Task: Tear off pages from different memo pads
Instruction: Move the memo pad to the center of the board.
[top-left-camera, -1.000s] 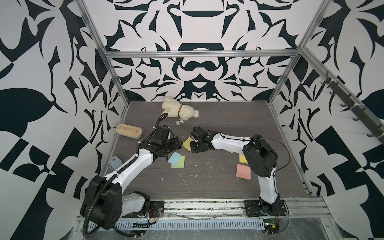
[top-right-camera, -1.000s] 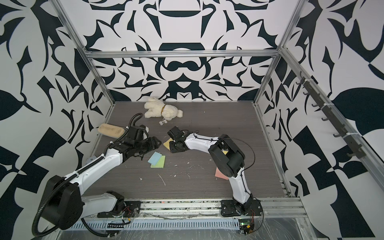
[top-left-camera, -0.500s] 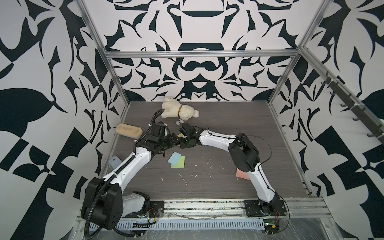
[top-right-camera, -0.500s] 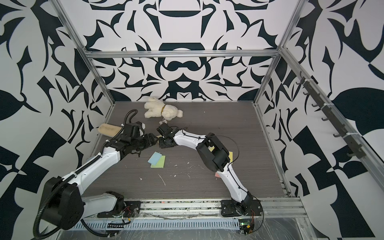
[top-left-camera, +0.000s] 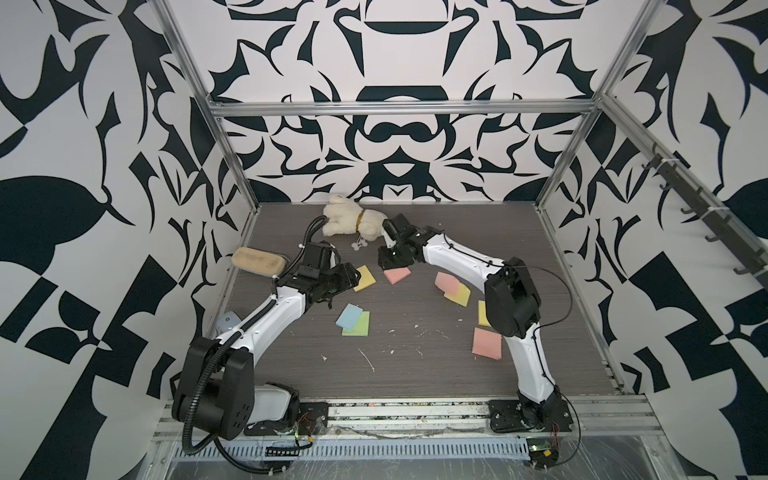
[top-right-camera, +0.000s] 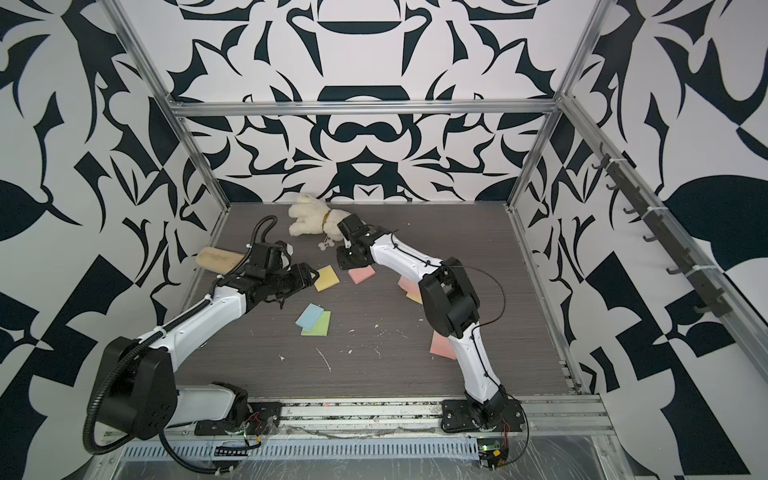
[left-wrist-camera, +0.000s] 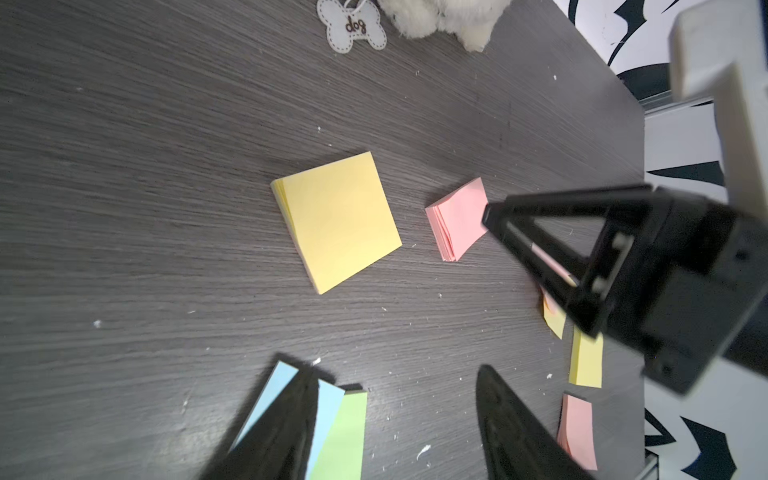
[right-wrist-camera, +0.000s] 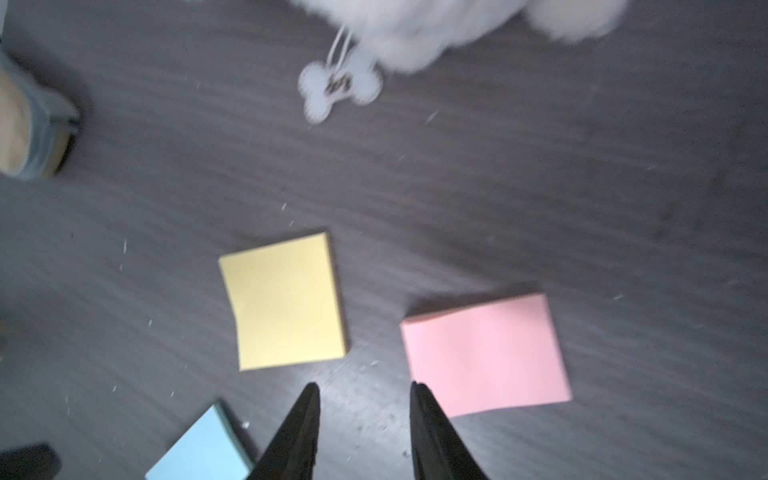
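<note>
Several memo pads lie on the dark table. The yellow pad (top-left-camera: 364, 277) (left-wrist-camera: 338, 222) lies just past the fingertips of my left gripper (top-left-camera: 354, 276) (left-wrist-camera: 395, 370), which is open and holds nothing. A pink pad (top-left-camera: 397, 274) (right-wrist-camera: 484, 353) lies beside my right gripper (top-left-camera: 386, 262) (right-wrist-camera: 365, 386), which hovers over it, open and empty. A blue pad (top-left-camera: 349, 316) overlaps a green pad (top-left-camera: 358, 326) nearer the front. Loose pages lie to the right: a pink page (top-left-camera: 445, 279) on a yellow page (top-left-camera: 458, 296), another pink page (top-left-camera: 487, 343), and a yellow page (top-left-camera: 481, 312) half hidden by the right arm.
A white plush dog (top-left-camera: 351, 219) with a bone-shaped tag (left-wrist-camera: 352, 27) lies at the back, close behind the right gripper. A tan sponge block (top-left-camera: 257, 260) rests at the left edge. White paper crumbs are scattered over the front of the table (top-left-camera: 415, 374).
Half a second ago the right gripper was reaching left, close to the left gripper. It has drawn back toward the plush dog, and the pink pad now lies uncovered. The left gripper barely shifted.
</note>
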